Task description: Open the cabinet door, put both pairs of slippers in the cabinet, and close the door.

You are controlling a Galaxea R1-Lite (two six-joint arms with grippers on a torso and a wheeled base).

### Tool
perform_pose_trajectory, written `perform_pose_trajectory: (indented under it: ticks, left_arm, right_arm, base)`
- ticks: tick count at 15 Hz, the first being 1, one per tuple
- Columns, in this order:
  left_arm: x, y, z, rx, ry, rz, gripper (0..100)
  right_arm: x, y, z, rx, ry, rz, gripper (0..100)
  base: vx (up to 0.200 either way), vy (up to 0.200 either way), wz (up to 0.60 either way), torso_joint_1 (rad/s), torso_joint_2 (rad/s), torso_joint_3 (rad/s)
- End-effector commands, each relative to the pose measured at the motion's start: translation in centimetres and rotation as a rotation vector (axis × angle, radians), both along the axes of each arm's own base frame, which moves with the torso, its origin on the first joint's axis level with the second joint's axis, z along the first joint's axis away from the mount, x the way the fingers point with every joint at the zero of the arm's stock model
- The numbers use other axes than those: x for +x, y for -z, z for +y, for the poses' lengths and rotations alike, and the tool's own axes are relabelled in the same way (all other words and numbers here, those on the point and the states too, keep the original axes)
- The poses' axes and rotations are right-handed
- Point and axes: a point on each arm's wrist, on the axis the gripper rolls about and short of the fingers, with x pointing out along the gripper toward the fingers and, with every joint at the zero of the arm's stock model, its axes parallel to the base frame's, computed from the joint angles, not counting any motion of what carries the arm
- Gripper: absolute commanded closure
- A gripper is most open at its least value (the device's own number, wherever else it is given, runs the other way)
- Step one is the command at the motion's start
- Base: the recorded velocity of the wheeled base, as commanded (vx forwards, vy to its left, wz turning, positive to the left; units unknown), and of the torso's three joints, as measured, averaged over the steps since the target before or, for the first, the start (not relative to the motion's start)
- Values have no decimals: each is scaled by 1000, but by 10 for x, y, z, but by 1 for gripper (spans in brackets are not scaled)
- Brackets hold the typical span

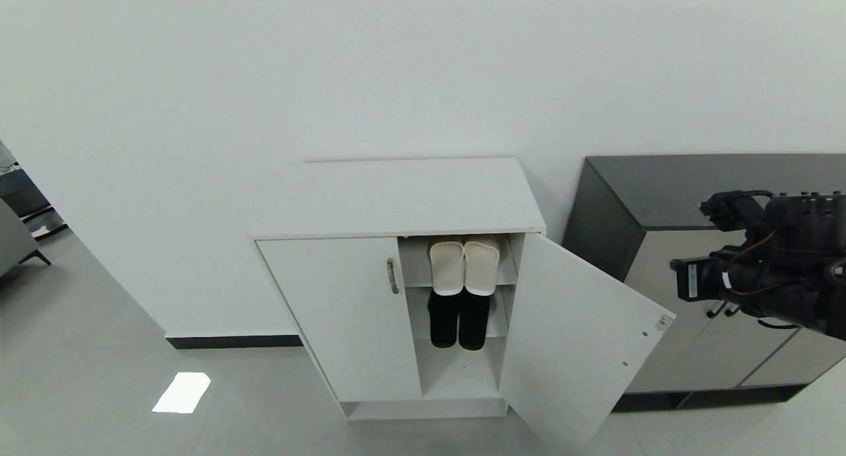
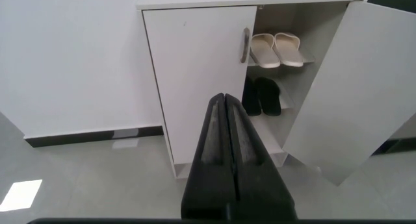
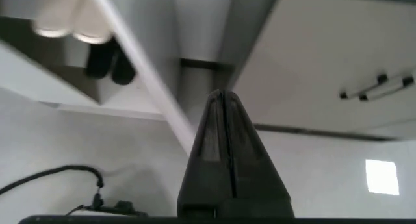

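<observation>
The white cabinet point(image 1: 403, 198) stands against the wall with its left door point(image 1: 344, 310) closed and its right door point(image 1: 575, 337) swung open toward me. Inside, cream slippers point(image 1: 464, 264) lie on the top shelf and black slippers point(image 1: 458, 318) on the shelf below. My right arm point(image 1: 773, 264) hangs to the right of the open door, level with its outer edge. The right gripper point(image 3: 224, 97) is shut and empty, close to that door's edge point(image 3: 146, 74). My left gripper point(image 2: 224, 99), shut and empty, is held well back from the closed left door point(image 2: 195, 74) and its handle point(image 2: 245, 45).
A dark grey cabinet point(image 1: 694, 185) with glossy doors and small handles point(image 3: 380, 86) stands right of the white one, just behind the open door. A black cable point(image 3: 58, 175) lies on the floor. A chair point(image 1: 13, 241) is far left. Grey floor stretches in front.
</observation>
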Motion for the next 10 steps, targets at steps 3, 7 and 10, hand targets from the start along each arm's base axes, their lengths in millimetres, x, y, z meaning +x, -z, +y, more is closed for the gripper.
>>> perform_pose_trajectory:
  ticks: [3,7,10]
  left_arm:
    - [0,0,0,0,0,1,100]
    - [0,0,0,0,0,2,100]
    - [0,0,0,0,0,1,100]
  right_arm:
    - [25,29,-17,-6,55,78,100]
    - [28,36,-17,-8,52,98,100]
    - [31,43,-17,-16,49,120,100]
  base:
    - [0,0,0,0,0,0]
    - [0,0,0,0,0,0]
    - [0,0,0,0,0,0]
